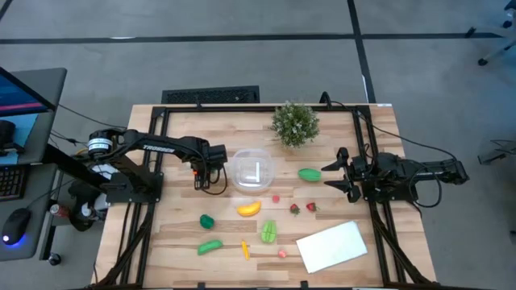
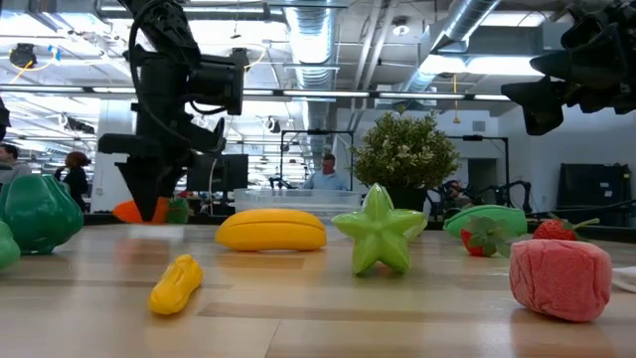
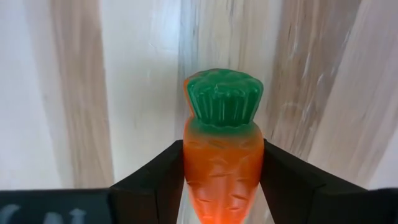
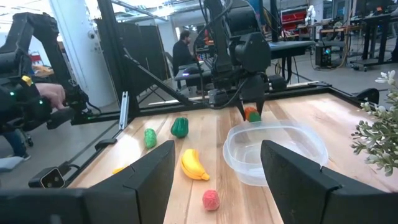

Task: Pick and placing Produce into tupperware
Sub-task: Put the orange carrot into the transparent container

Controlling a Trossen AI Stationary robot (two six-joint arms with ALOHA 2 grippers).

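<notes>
- High view: the left gripper (image 1: 201, 179) is down at the wooden slatted table (image 1: 177, 242), just left of the clear roundish plastic tupperware (image 1: 252, 171). The right gripper (image 1: 339, 175) waits at the table's right side, fingers spread and holding nothing, near a green oval produce piece (image 1: 310, 173). More produce lies in front of the tupperware: a yellow toy banana (image 1: 249, 209), a green star-shaped fruit (image 1: 268, 231), a dark green pepper (image 1: 207, 220), a light green pickle-like piece (image 1: 210, 246), red berries (image 1: 310, 207) and a small orange-yellow piece (image 1: 245, 250). A flat white rectangular sheet (image 1: 331, 246) lies at the front right, and a bushy green potted plant (image 1: 295, 123) stands at the back.
- Low view: the left gripper (image 2: 151, 202) hangs low with an orange toy carrot (image 2: 129, 210) at its tips, the carrot low over the tabletop beside the tupperware (image 2: 298, 203). A pink lumpy berry (image 2: 559, 277) sits nearest the camera.
- Left wrist view: both dark fingers (image 3: 152, 186) clamp the orange body of the carrot (image 3: 222, 155), green top pointing away, above the wood.
- Right wrist view: the right arm's own fingers (image 4: 152, 180) stand apart, empty; across the table the left gripper (image 4: 250, 111) holds the carrot (image 4: 251, 114) just behind the tupperware's (image 4: 273, 152) far rim.
</notes>
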